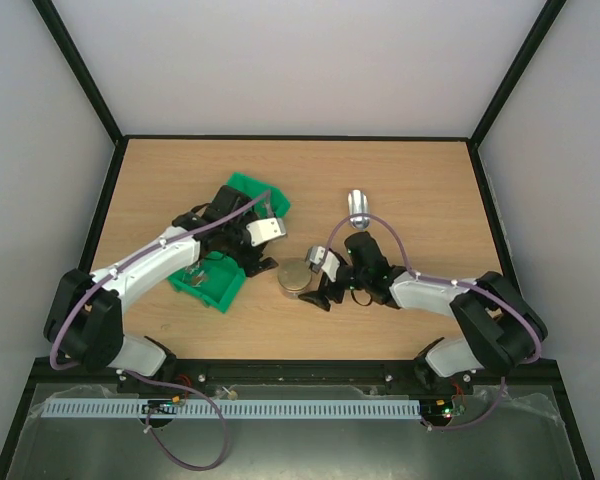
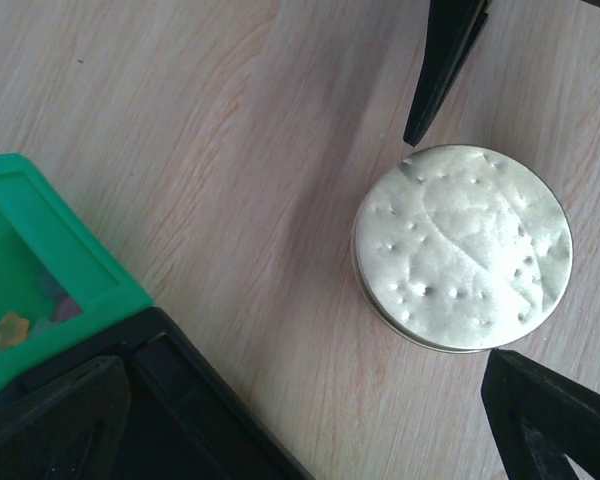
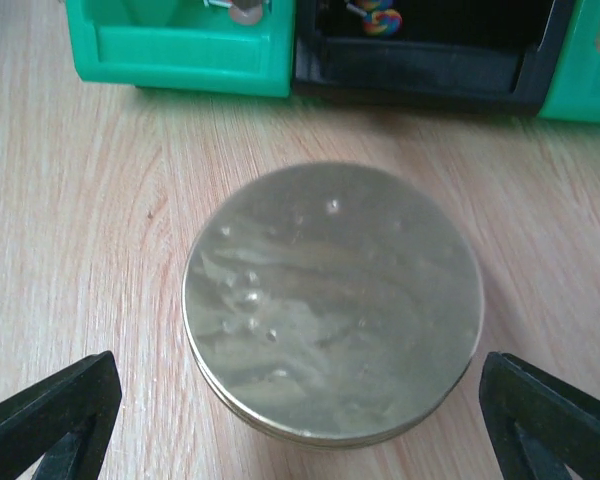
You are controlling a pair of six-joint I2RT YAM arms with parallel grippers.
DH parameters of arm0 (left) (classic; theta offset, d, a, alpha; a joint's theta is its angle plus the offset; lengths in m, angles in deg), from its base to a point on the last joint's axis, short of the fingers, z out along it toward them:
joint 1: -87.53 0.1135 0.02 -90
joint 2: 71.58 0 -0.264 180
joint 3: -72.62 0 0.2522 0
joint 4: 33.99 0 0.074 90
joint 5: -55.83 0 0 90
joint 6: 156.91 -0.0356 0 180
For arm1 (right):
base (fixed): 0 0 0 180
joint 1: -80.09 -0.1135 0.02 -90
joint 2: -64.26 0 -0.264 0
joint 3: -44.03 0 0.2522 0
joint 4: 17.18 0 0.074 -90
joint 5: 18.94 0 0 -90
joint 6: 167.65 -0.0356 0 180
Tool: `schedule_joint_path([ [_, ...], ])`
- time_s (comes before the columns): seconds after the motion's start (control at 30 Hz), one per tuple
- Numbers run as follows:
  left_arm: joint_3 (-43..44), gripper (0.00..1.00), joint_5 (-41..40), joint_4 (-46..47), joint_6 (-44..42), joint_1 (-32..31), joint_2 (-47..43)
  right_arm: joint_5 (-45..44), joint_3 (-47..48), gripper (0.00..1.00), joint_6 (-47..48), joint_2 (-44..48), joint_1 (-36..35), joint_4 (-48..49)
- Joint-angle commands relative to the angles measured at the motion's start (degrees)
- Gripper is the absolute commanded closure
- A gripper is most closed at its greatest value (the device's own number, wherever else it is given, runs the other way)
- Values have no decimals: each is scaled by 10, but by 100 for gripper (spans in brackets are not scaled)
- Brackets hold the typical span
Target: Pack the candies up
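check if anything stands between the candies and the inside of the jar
Yes: a metal lid sits on the jar, covering its opening. The candies lie in the green tray beside it, so the lid likely has to come off first.

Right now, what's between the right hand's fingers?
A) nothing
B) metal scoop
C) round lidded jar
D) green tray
C: the right wrist view shows the round lidded jar centred in the right hand, whose fingers are open with a gap on each side.

Left arm (image 1: 150, 262) hides much of the green tray (image 1: 215, 290) (candies (image 2: 10, 328) blurred).
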State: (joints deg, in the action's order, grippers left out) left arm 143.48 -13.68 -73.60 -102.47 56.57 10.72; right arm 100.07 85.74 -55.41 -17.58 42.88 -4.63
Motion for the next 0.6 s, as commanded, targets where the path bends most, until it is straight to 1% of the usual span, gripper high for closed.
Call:
schedule_joint_path([
  [0.0,30,1,11,-18,15,12,-9,27,56,1,39,18,6,-107],
  [0.13,50,1,18,-14,39,23,-4,14,121,1,67,9,21,-178],
  [0.27,82,1,23,-11,70,37,2,34,173,1,52,11,61,-219],
  [0.43,149,1,20,-15,120,62,25,17,230,1,6,5,106,-234],
  [0.57,218,1,33,-46,140,94,47,10,290,1,-55,-14,145,-254],
])
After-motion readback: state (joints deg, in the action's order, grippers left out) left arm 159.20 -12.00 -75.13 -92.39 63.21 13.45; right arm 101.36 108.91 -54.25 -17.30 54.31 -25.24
